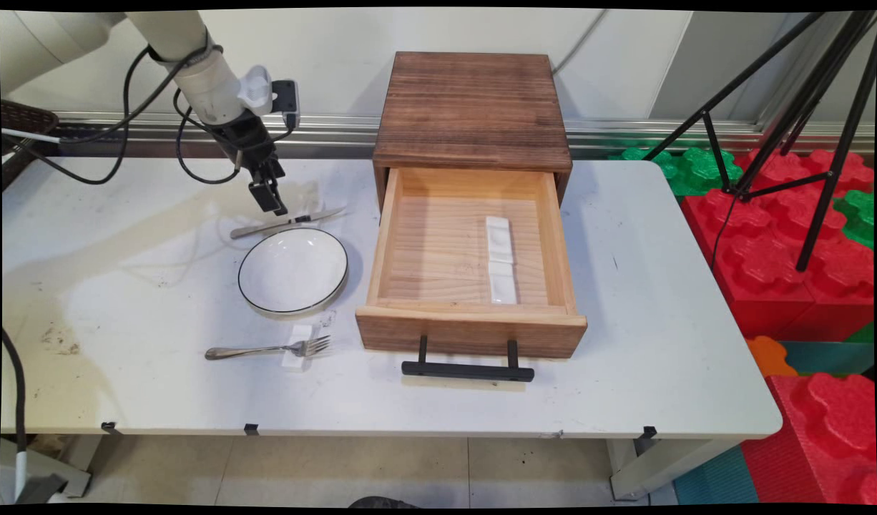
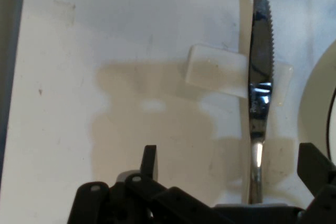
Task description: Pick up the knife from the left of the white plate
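Resting fork: a steel fork (image 1: 267, 350) lies on the near side of the plate, its tines propped on a small white rest (image 1: 295, 361) and its handle pointing left across the white table (image 1: 124, 300).
Gripper: the black gripper (image 1: 275, 204) (image 2: 230, 153) hangs low over the far side of the plate. Its fingers are spread wide with nothing held, and one stands on each side of the knife's handle. Whether the tips touch the tabletop cannot be told.
Risk: in the hand view the handle sits off-centre, closer to one finger than the other. I judge that a closing squeeze could shove the knife sideways before both fingers meet it, dragging the blade off its rest or knocking it against the plate. The handle is slim and low to the table, so the tips could also scrape the surface or slide over the metal.
Knife: a shiny steel knife (image 1: 288, 222) (image 2: 260, 77) with a serrated edge and a pointed tip lies just beyond the plate's far rim. Its blade lies across a white rest (image 2: 210, 72).
Plate: a round white plate (image 1: 293, 270) (image 2: 317, 108) with a thin dark rim, holding nothing.
Drawer: right of the plate a dark wooden box (image 1: 474, 107) has its pale drawer (image 1: 385, 236) pulled out, showing a black handle (image 1: 467, 370). Two more white rests (image 1: 501, 259) lie end to end inside.
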Tool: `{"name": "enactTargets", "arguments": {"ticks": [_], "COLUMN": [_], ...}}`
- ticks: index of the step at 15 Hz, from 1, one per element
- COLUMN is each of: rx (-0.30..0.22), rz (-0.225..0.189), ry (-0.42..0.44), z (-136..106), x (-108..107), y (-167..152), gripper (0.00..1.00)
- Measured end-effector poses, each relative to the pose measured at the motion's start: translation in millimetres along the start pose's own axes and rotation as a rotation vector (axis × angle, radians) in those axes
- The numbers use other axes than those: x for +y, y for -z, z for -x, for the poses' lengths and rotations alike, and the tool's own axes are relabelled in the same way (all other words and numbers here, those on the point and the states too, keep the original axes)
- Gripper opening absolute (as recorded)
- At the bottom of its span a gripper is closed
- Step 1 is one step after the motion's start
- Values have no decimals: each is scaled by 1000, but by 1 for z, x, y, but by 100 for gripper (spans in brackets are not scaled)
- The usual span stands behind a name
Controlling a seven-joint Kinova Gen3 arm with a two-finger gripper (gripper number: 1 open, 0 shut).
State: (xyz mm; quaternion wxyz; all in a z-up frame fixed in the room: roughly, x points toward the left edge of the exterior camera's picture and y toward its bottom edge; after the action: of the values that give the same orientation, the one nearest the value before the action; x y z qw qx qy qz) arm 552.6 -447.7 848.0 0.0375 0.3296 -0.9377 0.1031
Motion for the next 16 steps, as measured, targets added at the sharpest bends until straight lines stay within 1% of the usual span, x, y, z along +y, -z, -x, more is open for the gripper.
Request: {"name": "enactTargets", "arguments": {"ticks": [6,16], "rx": [-20,-23], "rz": [32,89], "ry": [3,8], "z": [3,4], "x": [-11,-20], "y": [-16,-39], "gripper": [100,100]}}
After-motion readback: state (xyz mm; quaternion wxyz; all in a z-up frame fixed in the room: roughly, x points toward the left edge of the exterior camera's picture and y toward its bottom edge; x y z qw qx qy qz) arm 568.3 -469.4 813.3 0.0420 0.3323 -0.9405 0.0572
